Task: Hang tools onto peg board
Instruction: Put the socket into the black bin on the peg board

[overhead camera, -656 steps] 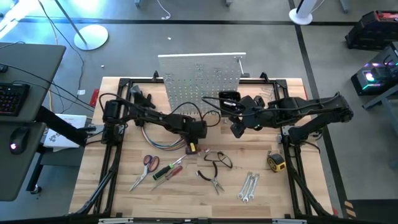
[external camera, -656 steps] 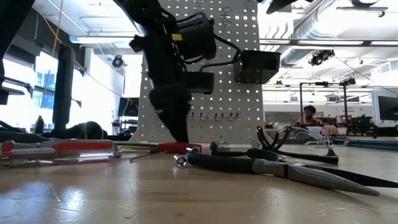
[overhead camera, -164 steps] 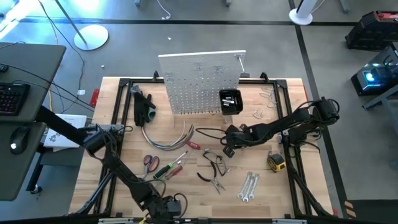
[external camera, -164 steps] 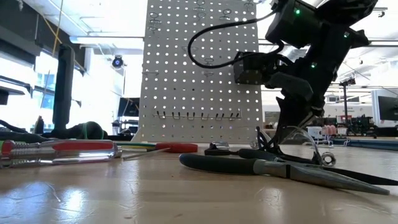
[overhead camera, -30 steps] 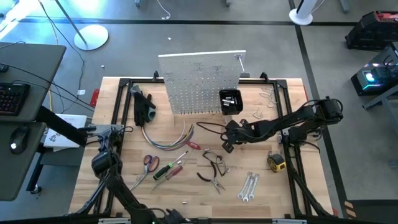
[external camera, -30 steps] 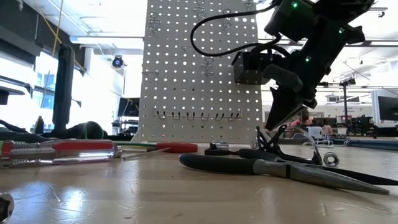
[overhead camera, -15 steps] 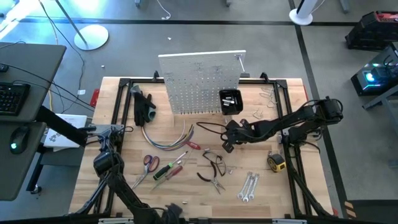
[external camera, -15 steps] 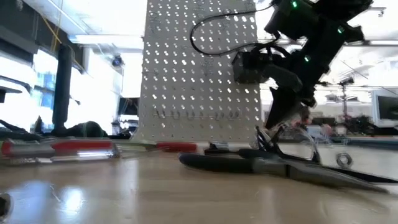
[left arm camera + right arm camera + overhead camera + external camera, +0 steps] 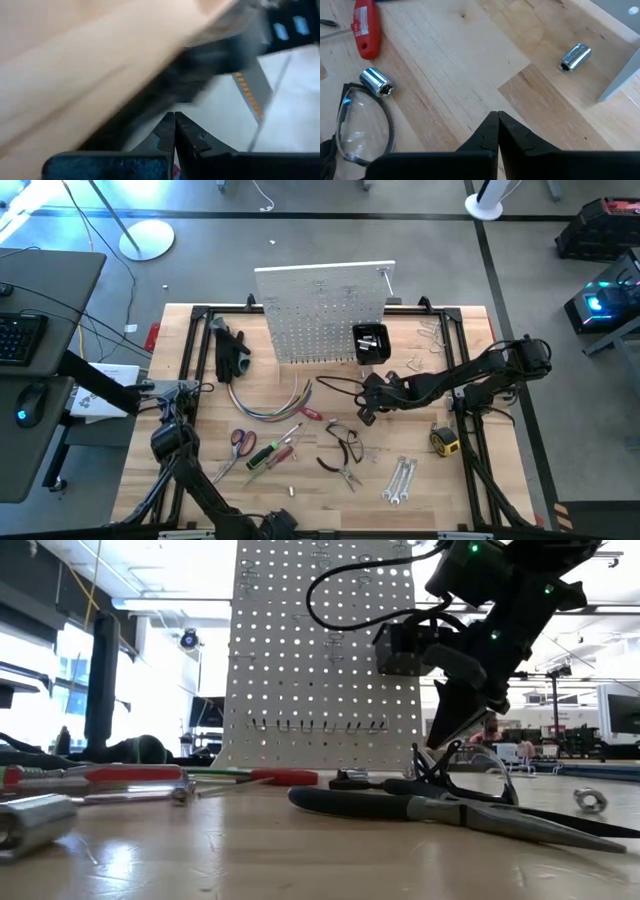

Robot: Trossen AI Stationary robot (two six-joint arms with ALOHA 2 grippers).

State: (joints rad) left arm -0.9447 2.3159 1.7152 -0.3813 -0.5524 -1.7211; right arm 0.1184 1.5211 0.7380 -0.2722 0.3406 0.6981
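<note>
High view: peg board upright at table rear edge; tools scattered toward the front.
Right gripper pressed together, empty, mid-table; left gripper pressed together at front edge.

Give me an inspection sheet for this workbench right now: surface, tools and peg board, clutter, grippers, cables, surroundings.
Surface: wooden table inside a black frame.
Job's things: peg board stands upright at the back with its black bin; scissors, screwdrivers, pliers, wrenches and tape measure lie flat, unhung.
Clutter: safety glasses; loose metal sockets.
Grippers: right gripper shut, empty, low over the table's middle; left gripper shut, empty, at the table's front edge.
Cables: curved bundle before the board.
Surroundings: desk with keyboard to one side.
</note>
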